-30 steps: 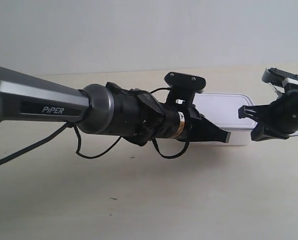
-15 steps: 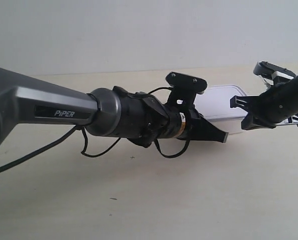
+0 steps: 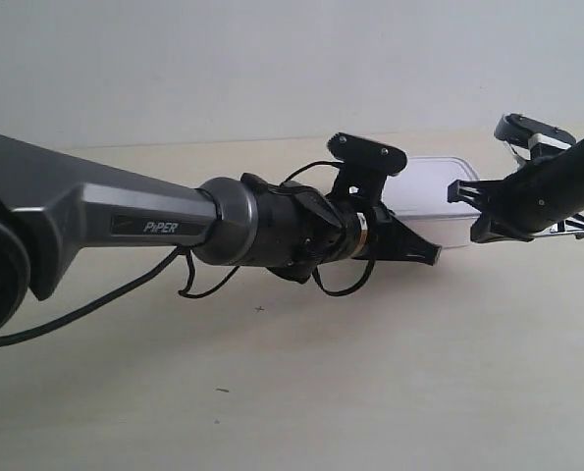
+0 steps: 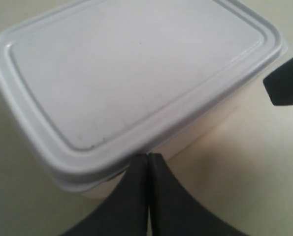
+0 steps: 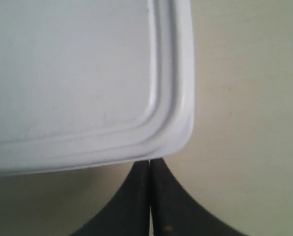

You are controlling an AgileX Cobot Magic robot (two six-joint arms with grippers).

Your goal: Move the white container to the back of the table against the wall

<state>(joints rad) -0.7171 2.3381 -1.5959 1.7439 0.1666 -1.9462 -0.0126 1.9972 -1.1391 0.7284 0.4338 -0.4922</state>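
The white container [image 3: 424, 196] lies flat on the table [image 3: 370, 373], a short way in front of the wall [image 3: 272, 59]. The arm at the exterior view's left carries my left gripper [image 3: 431, 253]. In the left wrist view that gripper [image 4: 147, 156] is shut, and its tips rest against the long side of the white container [image 4: 136, 73], just under the lid's rim. My right gripper [image 5: 149, 161] is also shut, its tips at a rounded corner of the lid [image 5: 87, 73]. In the exterior view it [image 3: 468, 208] sits at the box's right end. Neither gripper holds anything.
A black cable [image 3: 203, 285] loops under the left arm's wrist. The right gripper's dark tip [image 4: 284, 83] shows beside the box in the left wrist view. Bare tabletop stretches in front of and to the left of the box.
The container has slid back toward the wall. Both shut grippers have travelled with it, staying against its side and corner. The left arm has reached further forward.
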